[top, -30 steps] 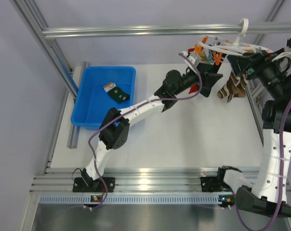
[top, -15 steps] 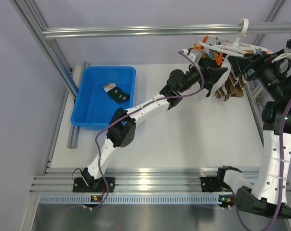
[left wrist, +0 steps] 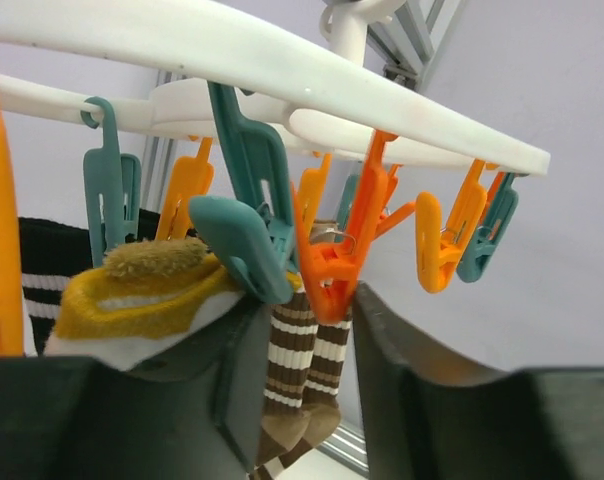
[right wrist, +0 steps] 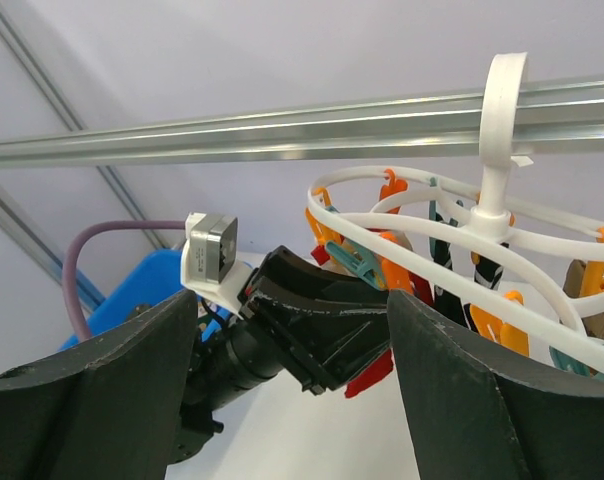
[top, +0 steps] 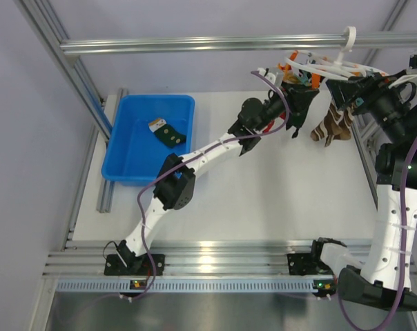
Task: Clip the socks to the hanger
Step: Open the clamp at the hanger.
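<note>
Light bright, even, diffuse; shadows soft. Overhead view: sharp throughout; faint shadow on bench (top: 298,196) under left tool (top: 299,93); mild sheen on rail (top: 195,45) beyond the tool. Left wrist view: its fingers (left wrist: 452,410) dark, underexposed, soft-edged; pegs (left wrist: 332,265) just above them crisp, saturated. Right wrist view: right tool (right wrist: 292,305), fingers (right wrist: 82,400) likewise dark and blurred at both lower corners; hanger (right wrist: 502,100) between and beyond them in focus.

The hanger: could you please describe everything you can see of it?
The hanger is a round ring of white plastic with inner spokes and a top hook hung over the aluminium rail, so it is suspended above the table's far right side. Orange pegs and teal pegs dangle from its rim. A brown-and-cream striped sock hangs clipped in one orange peg.
</note>
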